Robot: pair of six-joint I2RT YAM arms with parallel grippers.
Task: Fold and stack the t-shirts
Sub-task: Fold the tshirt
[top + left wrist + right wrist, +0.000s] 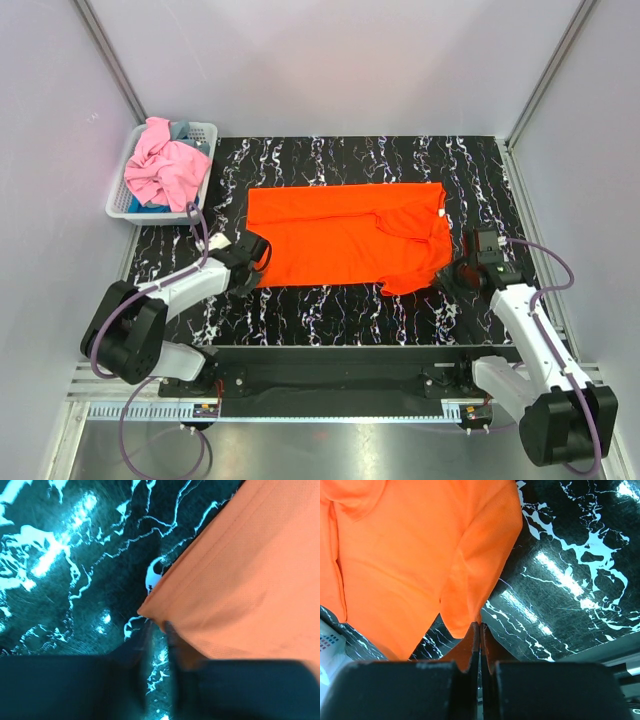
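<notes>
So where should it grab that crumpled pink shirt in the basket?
Probably pinch a raised fold at the top of the pink t-shirt, coming straight down from above: it is heaped above the white basket rim, and the walls block a sideways approach.

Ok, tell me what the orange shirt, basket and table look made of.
The orange shirt: soft matte cloth, likely a fine knit; tiny mesh texture and a stitched hem show. The basket: white plastic, apparently; rigid lattice walls. The table: glossy black surface with white marble veining and glare spots; stone or laminate, cannot tell.
</notes>
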